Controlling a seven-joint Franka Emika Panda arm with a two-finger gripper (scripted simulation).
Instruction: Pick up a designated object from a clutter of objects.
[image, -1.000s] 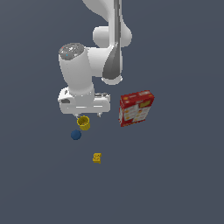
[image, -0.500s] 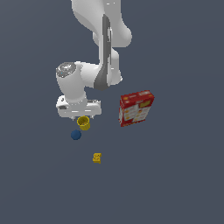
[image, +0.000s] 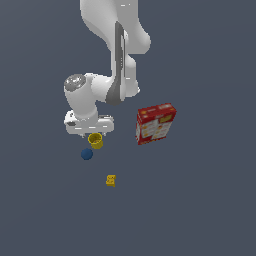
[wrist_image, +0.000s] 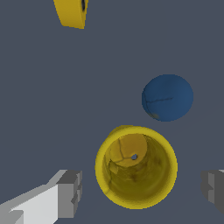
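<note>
The yellow cup (wrist_image: 136, 171) stands upright directly under the hand (wrist_image: 142, 188) — its opening faces up, between the spread, released fingers (wrist_image: 70, 193); the blue ball (wrist_image: 167, 97) lies just beside.

One item outside the task that I register is the flat, matte, dark slate-grey ground surface (image: 210, 210). In the exterior view it fills the whole background, from the exterior view's left edge to its right edge, in one even tone. In my wrist view the same dark slate-grey surface (wrist_image: 43, 87) forms the entire backdrop, again uniform in colour and finish. It appears level and continuous across both views.
</note>
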